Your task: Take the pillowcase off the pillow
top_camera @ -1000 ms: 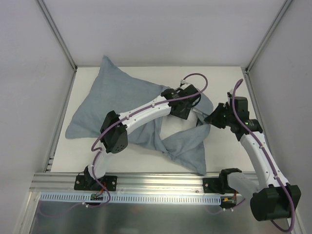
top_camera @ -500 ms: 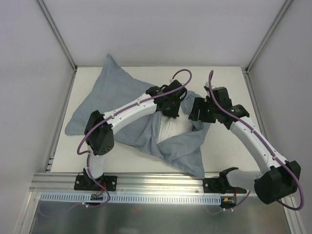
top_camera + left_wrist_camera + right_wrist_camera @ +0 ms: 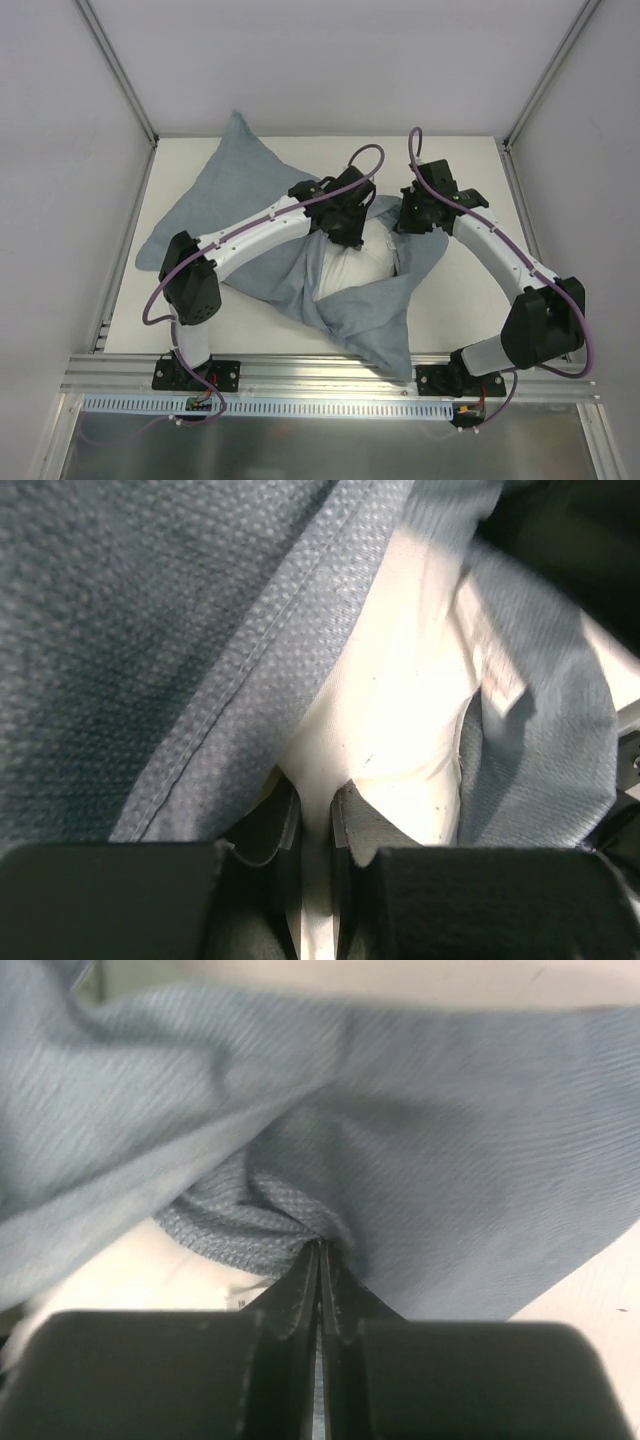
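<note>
The blue-grey pillowcase [image 3: 240, 210] lies crumpled across the table, from the far left corner to the near right. Its mouth gapes in the middle, and the white pillow [image 3: 358, 262] bulges out there. My left gripper [image 3: 338, 228] sits at the left edge of that mouth. In the left wrist view it [image 3: 315, 798] is shut on a fold of the pillow [image 3: 400, 700], with the pillowcase [image 3: 150, 630] hem beside it. My right gripper [image 3: 410, 215] is at the mouth's right edge. In the right wrist view it [image 3: 322, 1248] is shut on bunched pillowcase [image 3: 450, 1160] cloth, with the pillow [image 3: 120, 1270] pale below.
The white table [image 3: 460, 160] is boxed in by pale walls and metal posts at the back corners. An aluminium rail [image 3: 330, 375] carrying both arm bases runs along the near edge. Purple cables loop above both wrists.
My left gripper closed on the pillow. The right arm swung in to the left, opened briefly and shut again on the pillowcase edge. More white pillow shows in the opening.
</note>
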